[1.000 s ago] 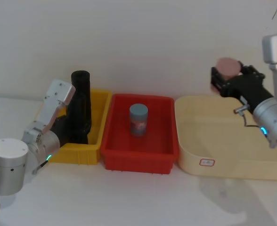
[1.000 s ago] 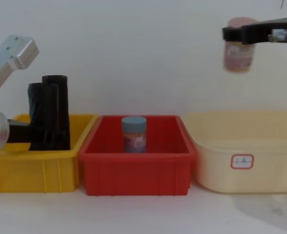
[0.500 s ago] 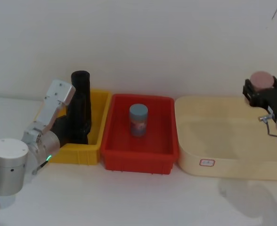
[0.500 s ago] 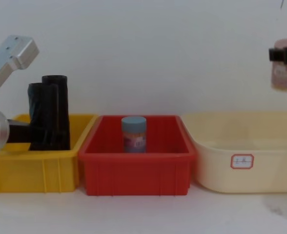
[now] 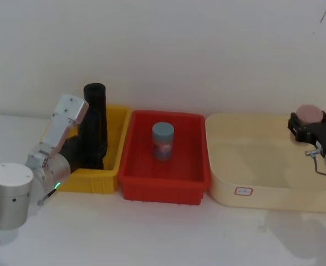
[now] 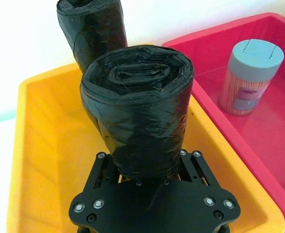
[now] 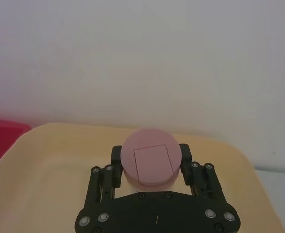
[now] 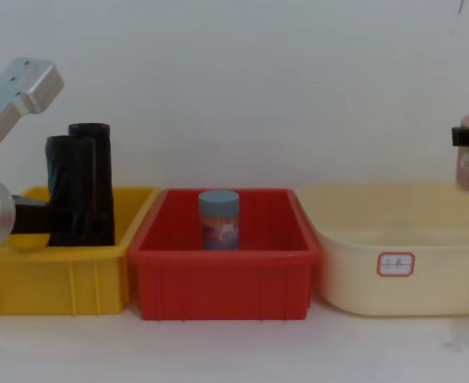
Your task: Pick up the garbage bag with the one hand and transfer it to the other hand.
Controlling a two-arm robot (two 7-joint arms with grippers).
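Plain white wall (image 5: 163,44); at left our left gripper (image 6: 145,161) clamps the garbage bag (image 6: 137,111); lifting may topple the adjacent slimmer roll (image 6: 91,29); our right gripper (image 7: 150,156) clutches a pink-lidded jar (image 7: 147,170), blocking handover.

red bin (image 8: 222,283): blue-lidded jar (image 5: 163,141) mid-floor, room around | left of it: yellow bin (image 8: 59,279) blocked by garbage bag (image 6: 137,111), slimmer roll (image 6: 91,29), left gripper (image 6: 146,166) | right of it: cream tub (image 8: 354,271) floor bare, right gripper (image 7: 150,158) with pink-lidded jar (image 5: 310,114) above

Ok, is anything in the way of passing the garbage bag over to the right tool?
Yes: the right tool is shut on a pink-lidded jar, so it probably can't take the garbage bag gripped by the left tool. Between them, a red bin with a blue-lidded jar sits low.
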